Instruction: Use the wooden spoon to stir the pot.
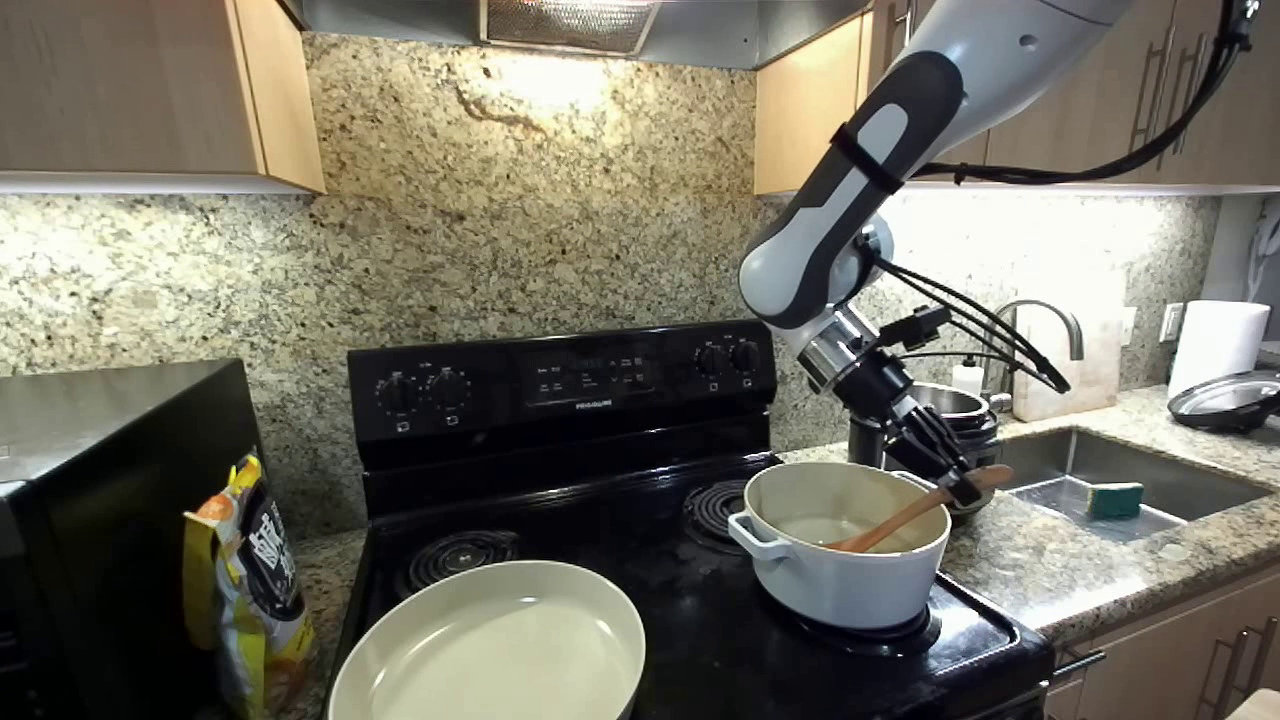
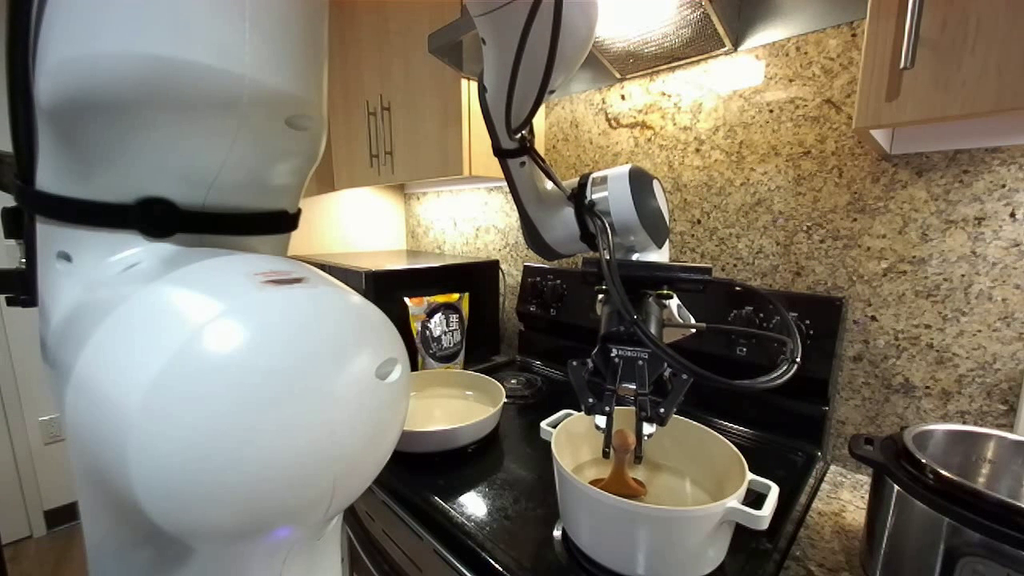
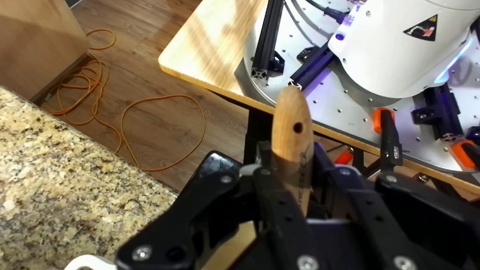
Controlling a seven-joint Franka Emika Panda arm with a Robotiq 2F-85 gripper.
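Wooden spoon (image 1: 915, 511) | clamped in gripper (image 2: 622, 458) | head (image 2: 620, 486) inside pot (image 2: 640, 536) | (handle hole (image 3: 298, 128): wrist view only)

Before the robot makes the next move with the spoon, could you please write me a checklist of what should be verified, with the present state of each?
1. Gripper shut on the wooden spoon: ok, the wrist view shows the handle clamped.
2. Spoon's lower end inside the white pot: ok, in both exterior views.
3. Spoon free of the pot's floor: cannot tell, contact is not clear.
4. Pot seated over a burner: ok, its dark ring shows beneath.
5. Shallow cream pan apart from the pot: ok, stovetop shows between them.
6. Stove knobs turned off: cannot tell, markings too small.
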